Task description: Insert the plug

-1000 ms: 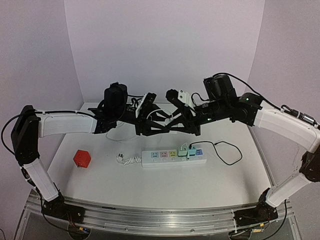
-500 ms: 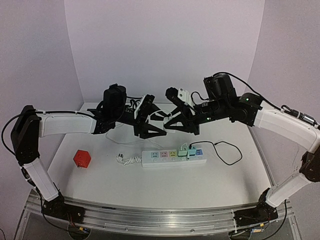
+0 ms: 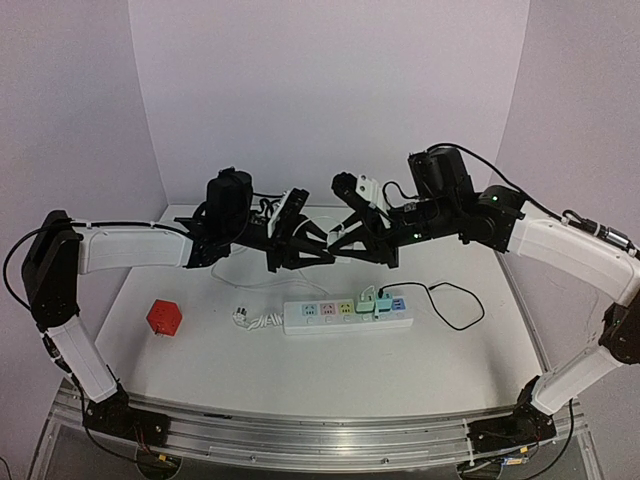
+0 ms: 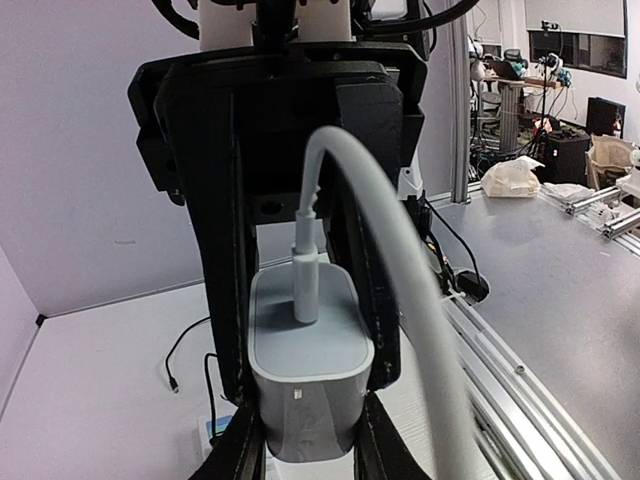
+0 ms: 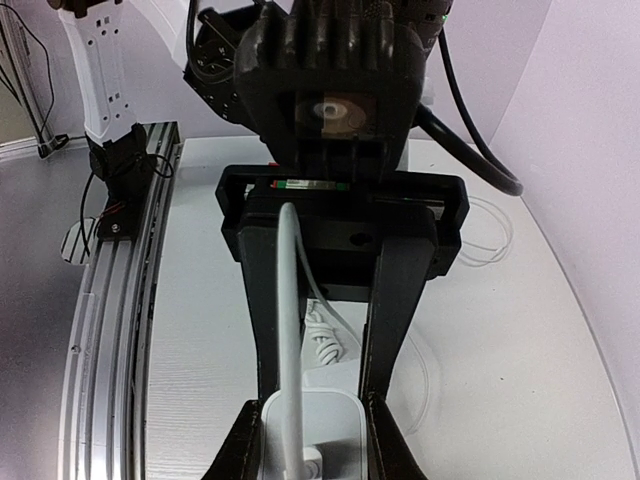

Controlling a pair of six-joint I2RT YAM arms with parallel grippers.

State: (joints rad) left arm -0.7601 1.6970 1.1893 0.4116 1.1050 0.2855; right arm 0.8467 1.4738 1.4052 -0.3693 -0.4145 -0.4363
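The pale grey, rounded rectangular plastic charger block (image 4: 305, 375) is hanging in mid-air over the back of the white table (image 3: 300, 375), caught between the two grippers, which are meeting nose to nose. A white round cable (image 4: 400, 290) is sitting plugged into the block's face and arching away past the left wrist camera.

The right gripper (image 3: 345, 245) is clamping the charger block, its long black fingers (image 4: 225, 300) running down both flanks. The left gripper (image 3: 318, 250) is closing in from the opposite end. Its own fingertips (image 4: 240, 455) appear to be pressing on the block's lower corners, though the contact is sitting at the very frame edge.

Versus one second ago, the left fingers were splayed in a wide V and spread wider still at the half-second mark; now they are drawn in tight around the block. The right arm is holding the same pose throughout.

Below and in front, the long white plastic power strip (image 3: 335, 316) with pastel sockets is lying flat, unmoved. Small green and blue adapters (image 3: 375, 302) are sitting in its right end, and a black cable (image 3: 460, 305) is looping off to the right. The strip's own coiled white cord (image 3: 255, 319) is lying at its left end. A red cube (image 3: 163, 317) is resting well to the left, also unmoved.
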